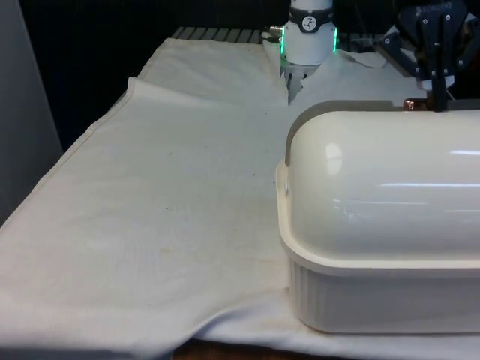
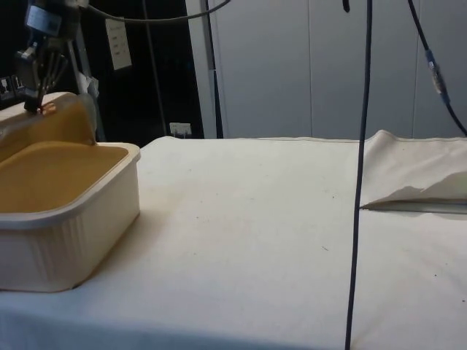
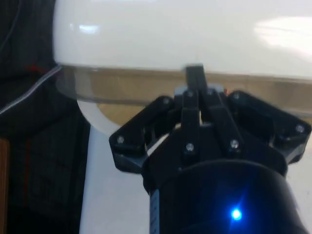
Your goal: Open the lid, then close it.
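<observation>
At the worktop's [image 1: 150,225] three-o'clock edge in the front view sits the cream bread box [image 1: 375,292], its domed lid [image 1: 390,180] rolled back; in the side view, where the box stands at nine o'clock, the base lies open and its tan inside shows. My hand [image 2: 40,91] is at the lid's far upper rim, fingers drawn together and resting against the small coppery knob [image 1: 409,104] there.

The lid looks like smooth, glossy, rigid plastic or enamel. I judge it light but slippery, so the knob is the only sure place to hold; the curved shell would give my fingers nothing to bite. It should swing on its side pivots in a fixed arc, so I would follow that arc rather than pull straight. The base seems light enough to slide on the cloth [image 2: 292,240] if I drag.
</observation>
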